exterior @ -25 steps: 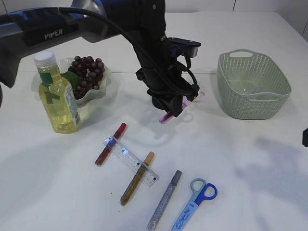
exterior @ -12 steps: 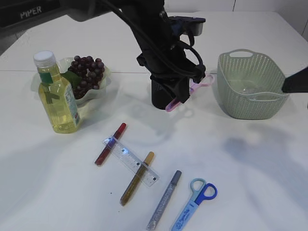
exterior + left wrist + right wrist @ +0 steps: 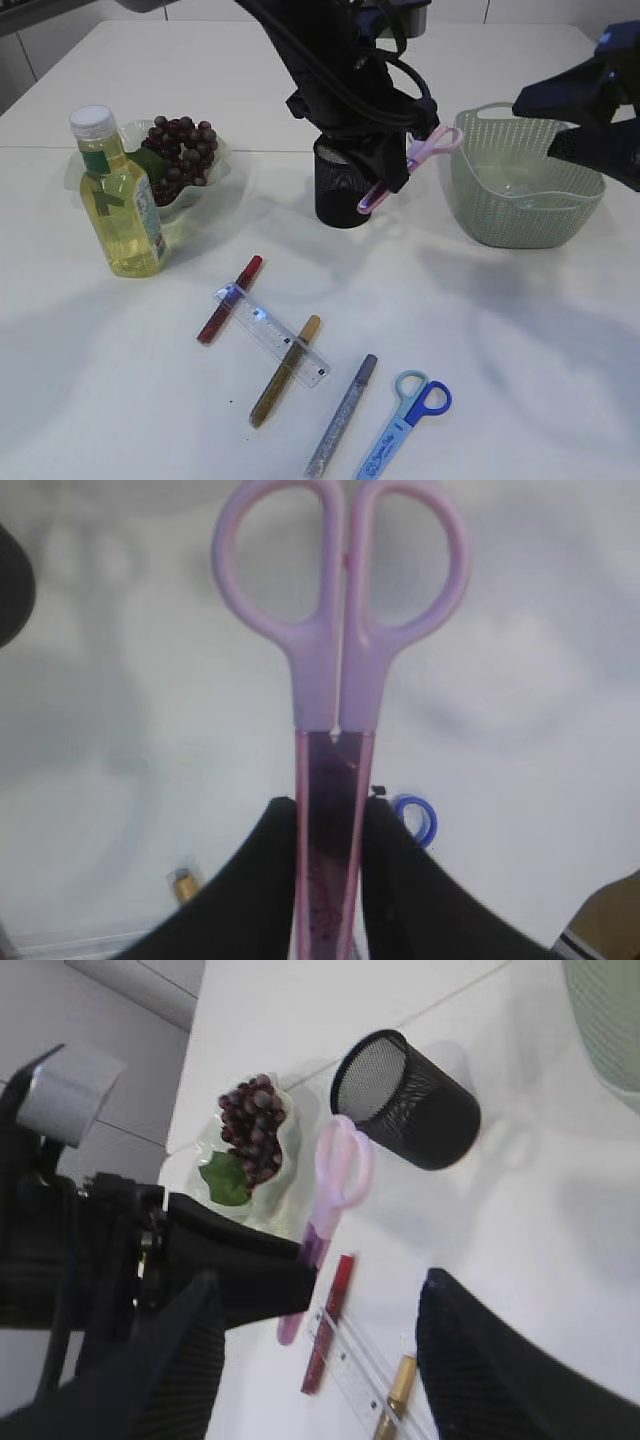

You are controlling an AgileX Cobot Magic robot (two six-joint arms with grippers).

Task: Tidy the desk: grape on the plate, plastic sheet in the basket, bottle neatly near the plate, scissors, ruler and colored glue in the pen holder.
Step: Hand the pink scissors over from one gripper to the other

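A: Centrally, left gripper raised above the table, fingers pinched on the blades of the pink scissors; handles tilted toward 2 o'clock, blade tip toward 8 o'clock.

B: Seen from the left wrist view, loops of the pink scissors at 12 o'clock, blades clamped between two dark fingers at 6 o'clock. And the pen holder?

A: Black mesh pen holder upright on the table, just behind and below the held scissors. In the right wrist view, pen holder at 1 o'clock, its mouth open; nothing visible inside.

B: Right gripper?

A: Right gripper at 2 o'clock of the exterior view, over the green basket; jaws spread wide, fingers holding nothing.

B: Remaining task items?

A: Grape on the plate at 10 o'clock. Bottle upright, just beside the plate. Ruler lying across the red glue and the gold glue near centre. Silver glue and blue scissors flat on the table at 6 o'clock. Something clear and faint at the basket's bottom, too indistinct to name.
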